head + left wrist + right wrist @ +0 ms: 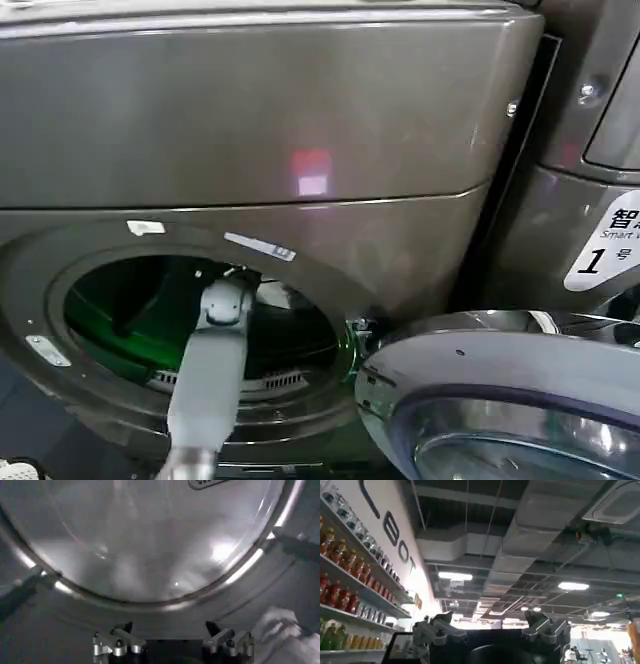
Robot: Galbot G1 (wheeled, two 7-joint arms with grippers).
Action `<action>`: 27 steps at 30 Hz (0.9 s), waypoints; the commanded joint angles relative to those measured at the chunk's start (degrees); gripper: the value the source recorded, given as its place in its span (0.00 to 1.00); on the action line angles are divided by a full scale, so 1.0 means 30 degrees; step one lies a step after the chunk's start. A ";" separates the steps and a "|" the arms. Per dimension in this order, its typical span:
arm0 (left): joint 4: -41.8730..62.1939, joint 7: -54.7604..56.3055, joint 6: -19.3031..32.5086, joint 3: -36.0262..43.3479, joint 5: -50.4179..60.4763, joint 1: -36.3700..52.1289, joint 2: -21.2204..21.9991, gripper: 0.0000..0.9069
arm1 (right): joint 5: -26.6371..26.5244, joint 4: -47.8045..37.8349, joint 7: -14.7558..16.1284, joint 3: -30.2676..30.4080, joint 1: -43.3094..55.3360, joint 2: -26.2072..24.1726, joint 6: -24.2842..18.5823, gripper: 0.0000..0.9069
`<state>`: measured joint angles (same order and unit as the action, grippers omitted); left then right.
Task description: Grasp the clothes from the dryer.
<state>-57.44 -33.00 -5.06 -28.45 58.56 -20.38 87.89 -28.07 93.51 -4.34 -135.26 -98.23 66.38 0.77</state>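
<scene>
The dryer (300,130) is a bronze-grey front loader with its round porthole (200,330) open. My left arm (210,375) reaches through the porthole into the steel drum (150,555). In the left wrist view my left gripper (169,627) is open with nothing between its fingers, facing the drum's back wall. The clothes (285,636), a pale white bundle, lie beside the gripper, off to one side of its fingertip (211,627) and not touching it. My right gripper (490,617) is open and empty, pointing up at the room's ceiling, away from the dryer.
The dryer's round door (500,400) hangs open at the lower right, close to the porthole rim. A neighbouring machine (590,150) with a white "1" label (600,250) stands to the right. Green light glows inside the drum's left part (110,320). Shelves of bottles (350,570) show in the right wrist view.
</scene>
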 commanded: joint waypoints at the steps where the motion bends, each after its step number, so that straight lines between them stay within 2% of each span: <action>1: 0.2618 -0.5640 0.4371 0.0790 0.5469 0.2445 -0.0457 1.00 | 0.0157 0.0150 -0.0012 0.0349 0.0040 -0.0083 -0.0038 1.00; 4: 0.2615 -0.7746 0.4297 0.0792 0.5579 0.2782 -0.0431 1.00 | 0.0249 0.0324 -0.0011 0.0591 0.0079 0.0086 -0.0085 1.00; 9: 0.3289 -1.1863 0.6681 0.0449 0.7217 0.3490 -0.0295 1.00 | 0.0252 0.0366 -0.0023 0.0694 0.0202 0.0041 -0.0077 1.00; 14: 0.3249 -1.4728 0.6916 0.0091 0.4437 0.3599 -0.0432 1.00 | 0.0314 0.0242 -0.0018 0.0838 0.0293 0.0073 -0.0182 1.00; 17: 0.3783 -1.4746 0.7818 -0.0047 0.3896 0.3847 -0.0511 1.00 | 0.0431 0.0281 -0.0031 0.0930 0.0388 0.0065 -0.0174 1.00; 20: 0.4230 -1.4720 0.7295 -0.0193 0.3384 0.3962 -0.0487 1.00 | 0.0528 0.0167 -0.0022 0.0920 0.0445 0.0016 -0.0208 1.00; 27: 0.4117 -1.4569 0.4629 -0.0121 0.1315 0.3605 -0.0505 1.00 | 0.0685 -0.0019 0.0000 0.1105 0.0552 0.0089 -0.0546 1.00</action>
<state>-46.19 -71.29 13.19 -28.31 68.55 -9.53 86.52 -26.40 93.89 -4.36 -132.41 -96.72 66.47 -0.18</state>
